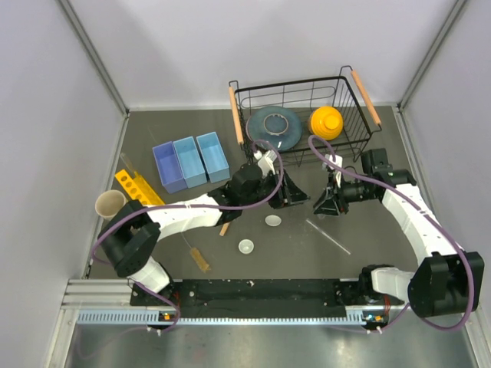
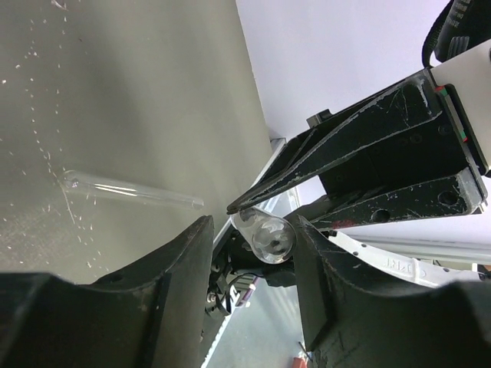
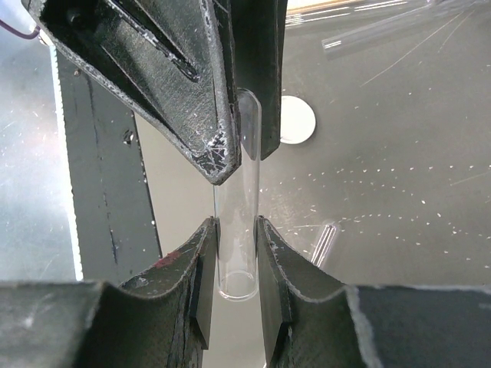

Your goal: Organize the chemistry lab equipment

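Dark grey table (image 1: 368,261) boxed in by white walls; wire basket (image 1: 303,115) at the far edge, three blue bins (image 1: 190,162) to its left. Mid-table, left pincer (image 1: 288,192) and right pincer (image 1: 326,201) tip to tip, almost touching; too small here to tell what lies between. Loose toward the near edge: two white dishes (image 1: 272,221), spare tube (image 1: 328,236), wooden stick (image 1: 225,228), brush (image 1: 198,257).

Left wrist: clear tube (image 2: 268,239) end-on between own fingers (image 2: 184,261), close against one, a gap at the other. Roughly half open, gripping nothing yet. Long axis in line with the fingers.

Right wrist: clamped tight on the tube's near end (image 3: 238,253), the far end running straight ahead between the left pincer's tips. Looks like a handover; needs left closure before right release, else a drop.
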`<action>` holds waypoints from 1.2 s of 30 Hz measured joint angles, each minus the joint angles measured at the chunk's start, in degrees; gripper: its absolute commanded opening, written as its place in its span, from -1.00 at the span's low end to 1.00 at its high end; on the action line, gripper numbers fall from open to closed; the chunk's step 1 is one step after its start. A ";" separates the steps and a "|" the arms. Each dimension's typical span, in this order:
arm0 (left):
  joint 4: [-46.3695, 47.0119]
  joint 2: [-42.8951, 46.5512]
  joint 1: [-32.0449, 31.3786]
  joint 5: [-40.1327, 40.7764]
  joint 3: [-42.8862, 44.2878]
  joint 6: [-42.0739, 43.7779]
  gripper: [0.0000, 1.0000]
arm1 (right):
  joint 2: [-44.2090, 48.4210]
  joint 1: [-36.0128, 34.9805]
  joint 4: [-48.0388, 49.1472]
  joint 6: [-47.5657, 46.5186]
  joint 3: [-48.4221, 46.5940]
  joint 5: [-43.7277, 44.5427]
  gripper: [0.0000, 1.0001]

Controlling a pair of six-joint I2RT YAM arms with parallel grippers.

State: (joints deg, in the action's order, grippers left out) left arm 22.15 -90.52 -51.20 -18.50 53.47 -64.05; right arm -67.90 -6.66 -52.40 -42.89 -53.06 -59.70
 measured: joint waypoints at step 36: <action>-39.26 30.80 9.99 12.48 -0.81 20.65 -0.73 | 1.22 -0.31 5.90 5.07 0.15 3.10 0.56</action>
State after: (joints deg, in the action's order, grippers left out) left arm -17.10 -59.72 -41.21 -6.02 52.66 -43.40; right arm -66.67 -6.96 -46.50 -37.82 -52.90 -56.60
